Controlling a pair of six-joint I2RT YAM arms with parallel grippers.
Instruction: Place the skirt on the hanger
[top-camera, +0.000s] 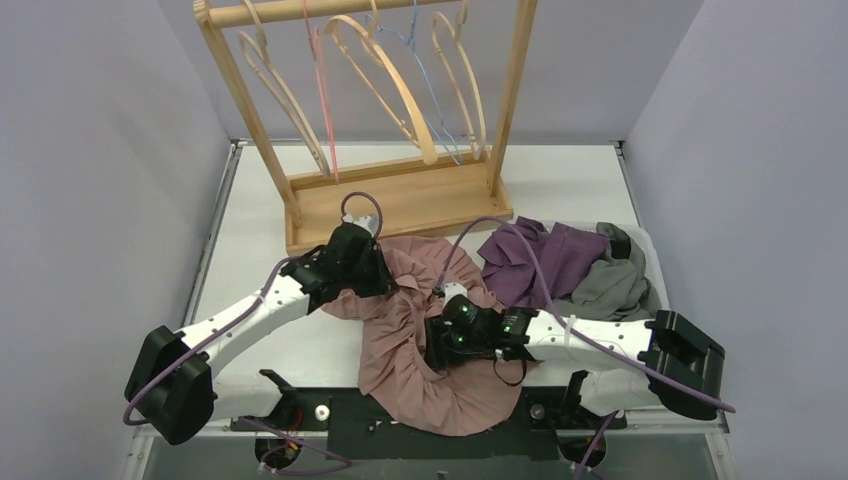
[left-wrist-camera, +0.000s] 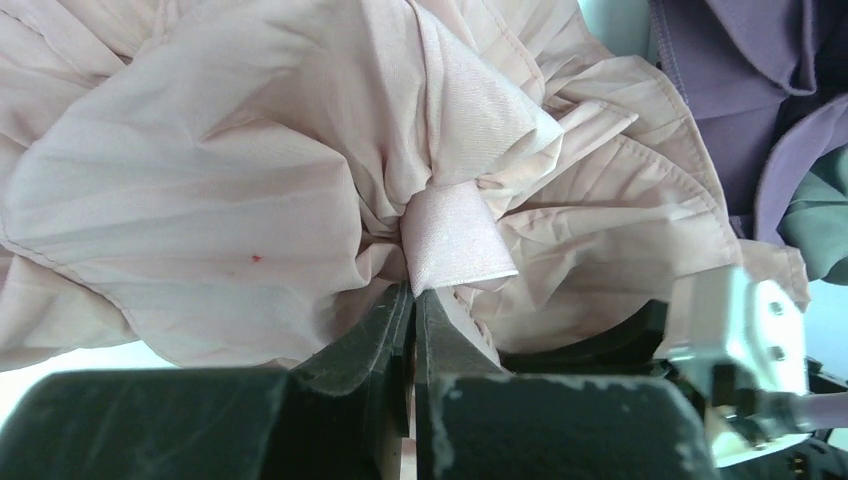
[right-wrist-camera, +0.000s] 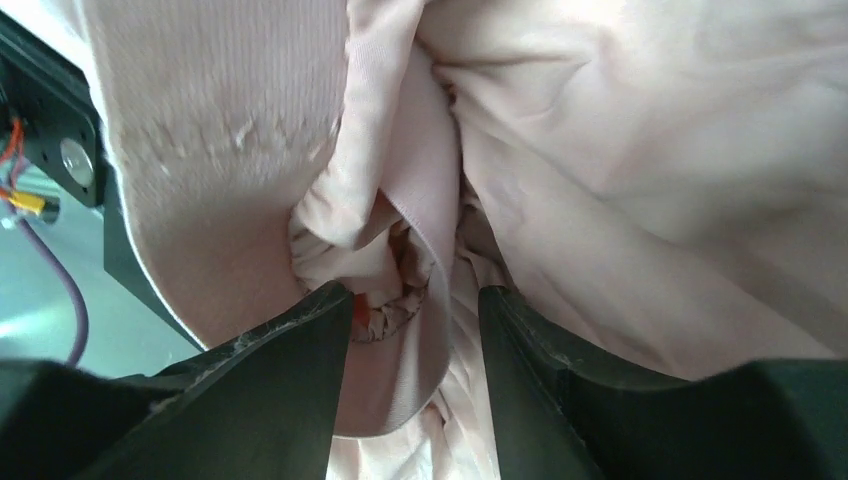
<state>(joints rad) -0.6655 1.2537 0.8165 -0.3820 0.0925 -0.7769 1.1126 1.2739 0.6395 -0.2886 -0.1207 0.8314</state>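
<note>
**Skirt (top-camera: 405, 375) pinched by left gripper (left-wrist-camera: 412, 296), right gripper (right-wrist-camera: 415, 302) apart**

Your skirt lies crumpled on the table (top-camera: 255, 215) between the two arms. Its near part spills over the front edge, well short of the hangers (top-camera: 408, 100). Your left gripper is clamped tight on a satin band at the skirt's far side. Your right gripper, at the skirt's middle, has its jaws apart with a gathered fold of the waistband lying between them.

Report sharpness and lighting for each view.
Top external: evenly lit, sharp throughout, no glare on the skirt. Left wrist: skirt folds crisp, left hand dark and slightly blurred up close. Right wrist: skirt bright, right hand in dark silhouette, left background out of focus.
</note>
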